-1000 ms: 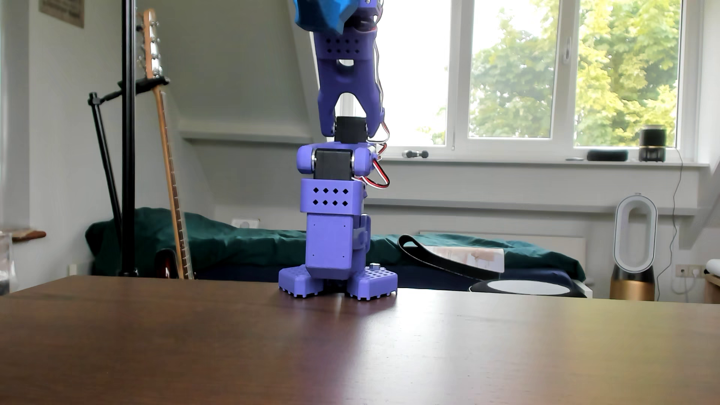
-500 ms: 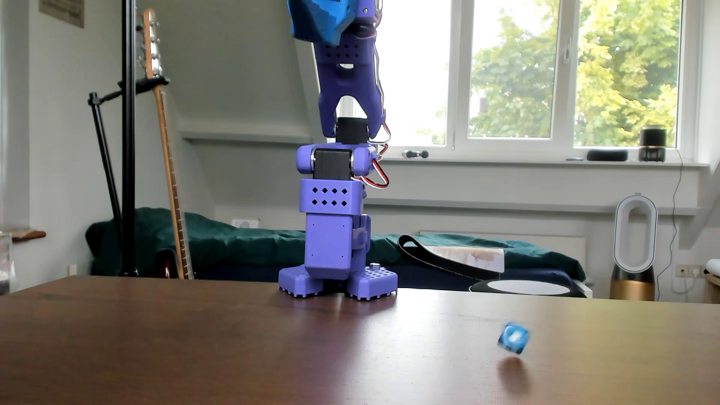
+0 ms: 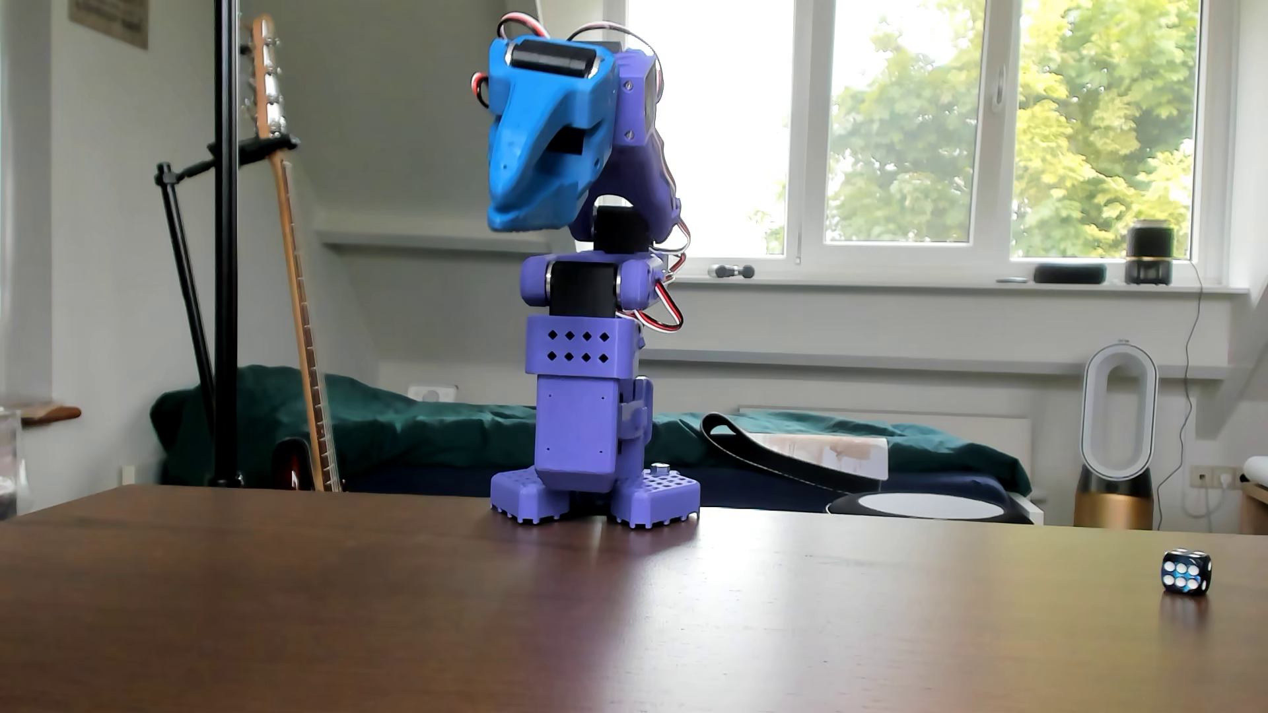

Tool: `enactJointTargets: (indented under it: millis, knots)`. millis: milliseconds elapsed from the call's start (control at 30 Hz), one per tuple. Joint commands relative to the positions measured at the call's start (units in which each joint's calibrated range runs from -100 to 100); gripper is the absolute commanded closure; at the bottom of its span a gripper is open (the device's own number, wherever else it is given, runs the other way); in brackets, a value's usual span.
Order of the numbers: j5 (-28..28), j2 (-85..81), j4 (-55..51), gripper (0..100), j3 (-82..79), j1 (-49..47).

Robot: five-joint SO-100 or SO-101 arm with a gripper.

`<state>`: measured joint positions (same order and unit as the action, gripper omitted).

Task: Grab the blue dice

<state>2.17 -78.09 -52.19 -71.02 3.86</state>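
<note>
The blue dice [image 3: 1186,572] is a small dark translucent-blue cube with white pips. It sits on the brown wooden table [image 3: 480,617] at the far right, near the frame's edge. The purple arm [image 3: 583,411] stands folded upright at the table's far edge in the middle. My light-blue gripper [image 3: 511,216] hangs high above the table, tips pointing down and to the left, far from the dice. Its jaws look closed together with nothing between them.
The arm's base [image 3: 593,497] is fixed at the table's back edge. Behind the table stand a black pole [image 3: 225,240], a guitar [image 3: 295,274], a bed with a green cover [image 3: 412,425] and a fan [image 3: 1117,439].
</note>
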Motion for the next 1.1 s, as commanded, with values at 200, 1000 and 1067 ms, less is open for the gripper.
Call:
enactJointTargets:
  millis: [200,1000,1067]
  knots:
    - [-3.2,-0.2,-0.1,98,-10.2,-0.1]
    - [-3.0,-0.4,0.0,98,-19.8,0.0]
    - [-3.1,-0.4,0.0,98,-19.8,0.4]
